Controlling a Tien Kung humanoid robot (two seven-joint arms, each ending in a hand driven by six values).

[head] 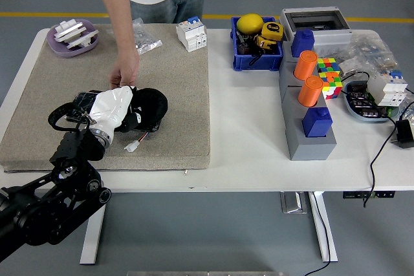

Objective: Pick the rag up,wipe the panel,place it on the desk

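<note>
Bare mat lies right of your left hand. Its fingers grip the rag on the panel. A person's hand steadies the panel's far edge.

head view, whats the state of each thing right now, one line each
left hand: shut on black rag, pressing it on the panel
black rag: bunched, on the panel
panel: flat on the mat, mostly covered
person's hand: fingertips at the panel's far edge

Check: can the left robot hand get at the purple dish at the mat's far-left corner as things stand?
Probably not right away. The left robot hand is gripping the black rag on the panel. The path to the purple dish over the mat looks free, beside the person's hand.
</note>
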